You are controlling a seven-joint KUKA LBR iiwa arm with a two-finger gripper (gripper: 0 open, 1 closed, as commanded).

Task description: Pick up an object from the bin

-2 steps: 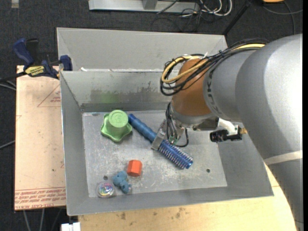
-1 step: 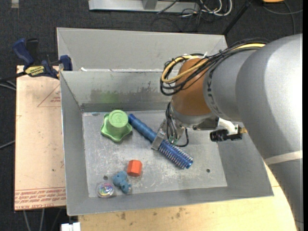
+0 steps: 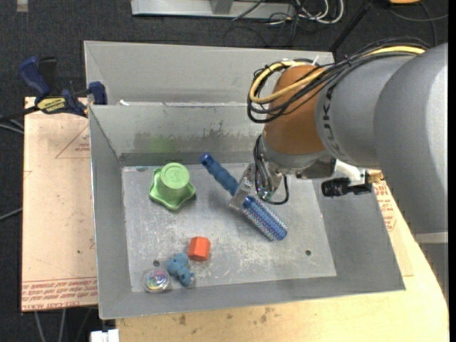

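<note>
In the grey bin [image 3: 299, 256] lies a slanting blue bristle-headed brush [image 3: 266, 220].

Arm [image 3: 399, 120] enters from the right, its broad grey link angled down and to the left. Orange wrist cover [image 3: 296, 116] sits at its end, with yellow and black cables [image 3: 265, 91] looped over it. Gripper [image 3: 255, 189] points downward beneath the wrist, set low.

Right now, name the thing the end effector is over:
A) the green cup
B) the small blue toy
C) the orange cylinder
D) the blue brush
D: the end effector hangs over the middle of the blue brush, while the green cup, orange cylinder and small blue toy lie apart, further to the view's left.
</note>
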